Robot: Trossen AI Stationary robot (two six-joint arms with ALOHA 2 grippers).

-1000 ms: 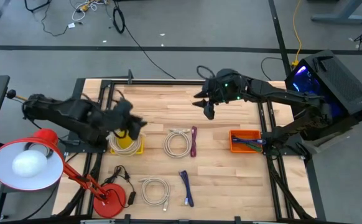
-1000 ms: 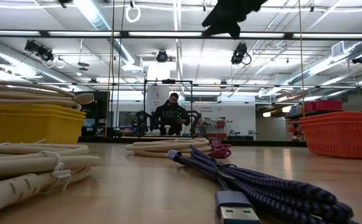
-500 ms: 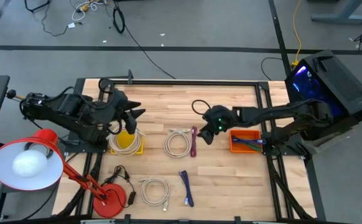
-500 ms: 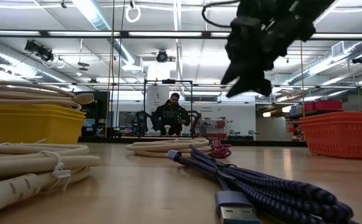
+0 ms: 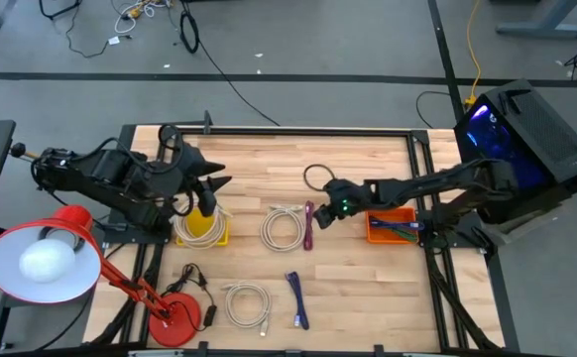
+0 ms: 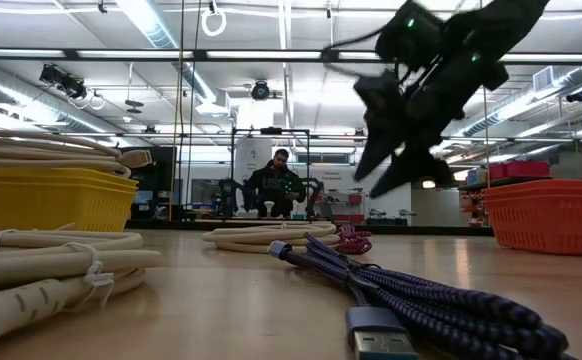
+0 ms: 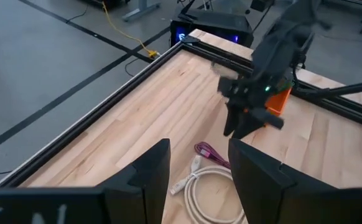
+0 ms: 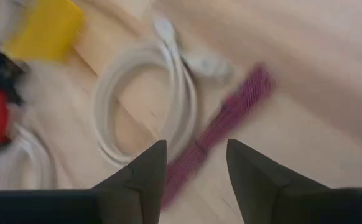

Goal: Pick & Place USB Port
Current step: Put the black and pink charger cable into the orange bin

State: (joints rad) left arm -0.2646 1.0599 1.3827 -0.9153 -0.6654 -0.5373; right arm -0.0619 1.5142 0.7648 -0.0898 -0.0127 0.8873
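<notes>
Both fingers of the right gripper (image 5: 320, 220) stand apart with nothing between them, hanging just above the purple cable (image 5: 308, 226), a braided maroon-purple cord folded into a narrow bundle that lies on the table (image 5: 269, 169) touching the right edge of a coiled white cable (image 5: 284, 228). In the right wrist view the purple cable (image 8: 221, 127) runs slantwise under the gap between the fingers (image 8: 147, 174), and the white coil (image 8: 162, 99) sits right against it, close enough to crowd a grasp from that side. Just right of the gripper is the orange bin (image 5: 390, 224), which holds blue and green cords; the right arm passes over its upper edge. Nearer the front edge lie a blue cable (image 5: 296, 299) and a second white coil (image 5: 246, 303), well apart from the purple one; in the low view the blue braided cable (image 6: 421, 300) with its metal plug fills the foreground, while the gripper (image 6: 391, 165) hangs above the table. On the left side of the table sits a yellow bin (image 5: 201, 230) heaped with cream-coloured cable, and the left gripper (image 5: 209, 174) hovers well above it, fingers spread and empty. A red desk lamp (image 5: 46, 260) stands at the front left corner. Far behind the table, in the low view, a person (image 6: 276, 185) sits facing it.
</notes>
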